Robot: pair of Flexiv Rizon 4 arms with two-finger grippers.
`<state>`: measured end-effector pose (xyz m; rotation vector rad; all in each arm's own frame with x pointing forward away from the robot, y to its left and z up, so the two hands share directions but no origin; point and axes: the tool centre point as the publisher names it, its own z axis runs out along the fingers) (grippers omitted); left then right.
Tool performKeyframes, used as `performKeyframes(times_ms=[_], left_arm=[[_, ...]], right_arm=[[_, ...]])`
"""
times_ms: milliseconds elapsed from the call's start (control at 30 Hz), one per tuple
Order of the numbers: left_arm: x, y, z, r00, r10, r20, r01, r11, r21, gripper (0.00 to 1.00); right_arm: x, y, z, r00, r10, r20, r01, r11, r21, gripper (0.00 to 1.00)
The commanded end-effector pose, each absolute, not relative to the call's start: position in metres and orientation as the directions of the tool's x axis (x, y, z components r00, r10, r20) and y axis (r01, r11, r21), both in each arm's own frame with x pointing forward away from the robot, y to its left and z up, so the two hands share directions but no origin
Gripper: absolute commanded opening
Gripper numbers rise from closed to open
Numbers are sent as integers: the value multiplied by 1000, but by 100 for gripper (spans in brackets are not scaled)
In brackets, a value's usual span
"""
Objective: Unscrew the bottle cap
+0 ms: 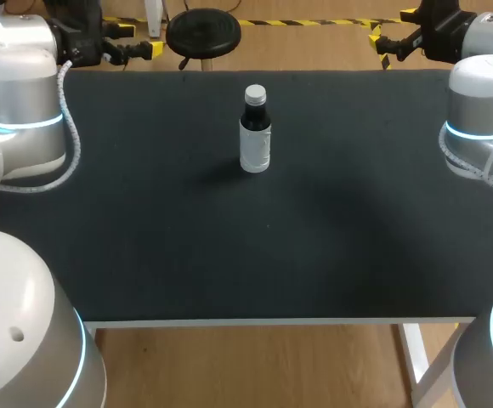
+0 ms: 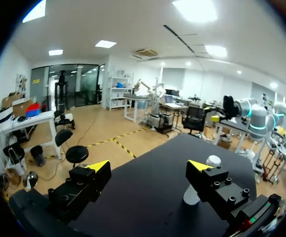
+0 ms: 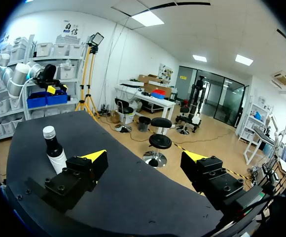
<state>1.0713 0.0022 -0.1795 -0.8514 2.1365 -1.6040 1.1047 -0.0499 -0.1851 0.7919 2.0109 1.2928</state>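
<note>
A small dark bottle (image 1: 255, 136) with a white label and a white cap (image 1: 255, 93) stands upright near the far middle of the black table (image 1: 229, 255). My left gripper (image 1: 136, 40) is at the far left edge, well clear of the bottle, open and empty. My right gripper (image 1: 391, 27) is at the far right edge, also open and empty. In the left wrist view the gripper (image 2: 148, 166) is open, and the bottle (image 2: 192, 195) shows partly behind one finger. In the right wrist view the bottle (image 3: 54, 152) stands beyond and beside the open gripper (image 3: 144, 156).
The table's white front edge (image 1: 272, 322) runs along the near side. My arms' grey links rise at the left (image 1: 17, 93) and right (image 1: 484, 110) sides, with rounded bases at the near corners (image 1: 17, 331).
</note>
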Motion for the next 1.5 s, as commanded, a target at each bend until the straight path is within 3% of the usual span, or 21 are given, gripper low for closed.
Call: performKeyframes(times_ms=[33, 633, 1500], left_arm=[[1068, 2, -183, -839, -540, 67, -202, 196, -960, 100], [1023, -59, -205, -984, -178, -22, -7, 157, -988, 100], [998, -98, -252, -999, -36, 7, -9, 53, -999, 100]], right_arm=[[1105, -50, -184, -633, 754, -173, 158, 345, 925, 100], [1105, -50, -184, -633, 754, -173, 158, 345, 925, 100], [1105, -50, -184, -633, 754, -173, 158, 345, 925, 100]])
